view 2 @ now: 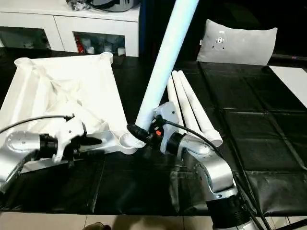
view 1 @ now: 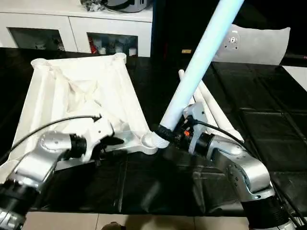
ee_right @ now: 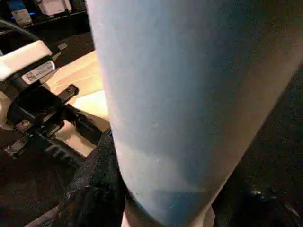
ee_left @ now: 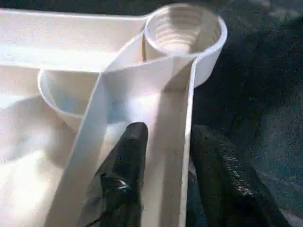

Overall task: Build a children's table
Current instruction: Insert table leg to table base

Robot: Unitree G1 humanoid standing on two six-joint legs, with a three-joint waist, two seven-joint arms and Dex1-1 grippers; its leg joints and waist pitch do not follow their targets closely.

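Table top [view 1: 81,91]: laid upside down on the black mat [view 1: 268,139] at the left of the scene, ribs facing up, so that the round corner sockets are open for the legs.
Held leg [view 1: 201,62]: a long white tube, carried tilted up and away to the far right, its lower end set at the near right corner socket [view 1: 152,141]; it seems to be lined up for seating, and the tilt would need to be taken out first.
Spare legs [view 2: 192,108]: three tubes left lying side by side on the mat just right of the top, within reach for later corners.
Right gripper [view 1: 168,132]: clamped around the held leg close to its lower end, where the tip is best steered into the socket.
Left gripper [ee_left: 165,165]: placed astride the near edge rib of the top beside that socket, one black finger [ee_left: 125,161] on each side; the jaws are narrow, though a firm pinch cannot be told. The top is presumably being steadied against the push of the leg.
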